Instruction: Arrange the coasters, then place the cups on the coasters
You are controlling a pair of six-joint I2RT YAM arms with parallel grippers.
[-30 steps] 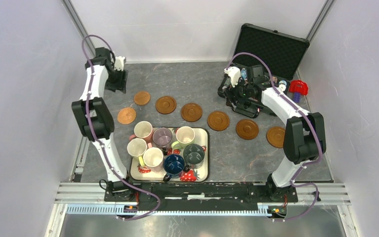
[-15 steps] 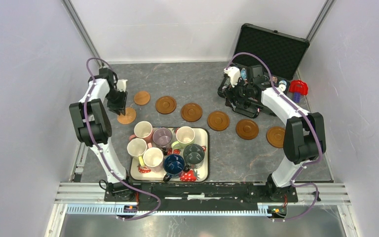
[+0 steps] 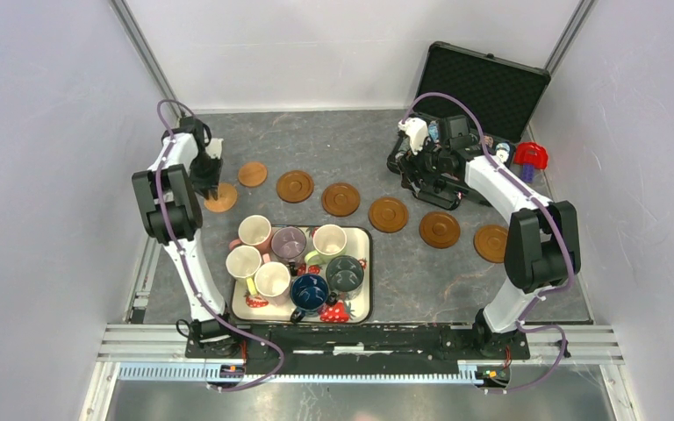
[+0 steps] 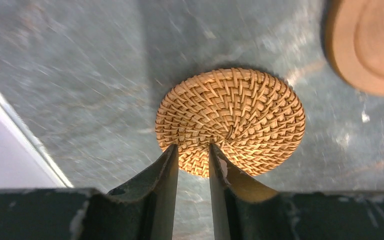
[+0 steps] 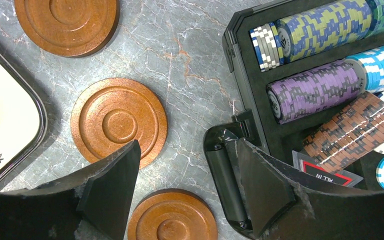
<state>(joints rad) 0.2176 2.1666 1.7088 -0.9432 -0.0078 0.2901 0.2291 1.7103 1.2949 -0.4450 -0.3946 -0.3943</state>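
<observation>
Seven coasters run in a slanting row across the table, from a light disc point(image 3: 252, 174) to a dark one point(image 3: 491, 243). My left gripper point(image 3: 211, 186) stands over the woven orange-brown coaster point(image 3: 225, 201). In the left wrist view its jaws point(image 4: 192, 147) are narrowed to a small gap, tips resting on that coaster point(image 4: 240, 107) near its edge. Another light coaster point(image 4: 370, 40) lies beyond. Several cups, among them pink point(image 3: 254, 231), mauve point(image 3: 288, 242) and dark blue point(image 3: 309, 291), stand in the tray point(image 3: 370, 263). My right gripper point(image 5: 186, 145) hangs open and empty above dark coasters point(image 5: 119, 122).
An open black case point(image 3: 483, 88) with stacked poker chips point(image 5: 325, 25) sits at the back right, its edge close to my right fingertips point(image 5: 252, 170). A red object point(image 3: 531, 156) lies beside it. The tray's corner point(image 5: 5, 115) shows at the left of the right wrist view.
My left arm has swung forward and down onto the woven coaster and its jaws have narrowed. The coaster has shifted slightly back and left. The right arm has not moved.
</observation>
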